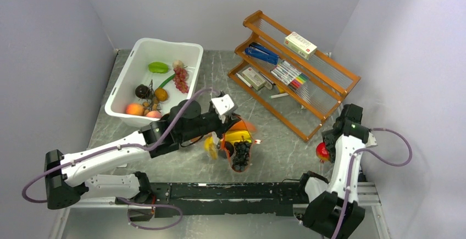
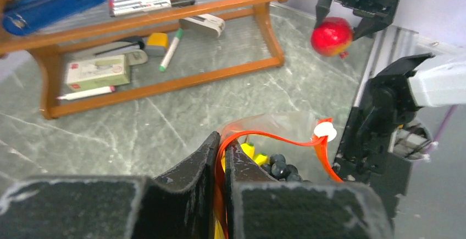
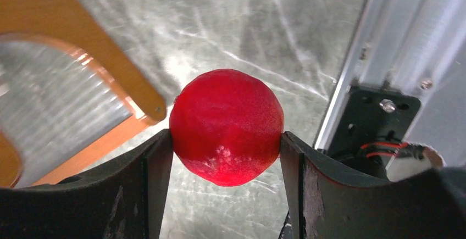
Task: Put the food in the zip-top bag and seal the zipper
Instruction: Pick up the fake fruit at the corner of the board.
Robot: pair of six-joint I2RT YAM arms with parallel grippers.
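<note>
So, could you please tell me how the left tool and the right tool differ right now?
The left tool is pinched shut on the zipper of the zip-top bag; the right tool stands wide around a red round fruit. The left tool is mid-table; the right tool is near the table's right edge. Both grip something.

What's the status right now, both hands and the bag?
Left hand shut on zip-top bag mouth. Right hand holds red fruit. Bag open, grapes inside. Nothing between fruit and bag.
</note>
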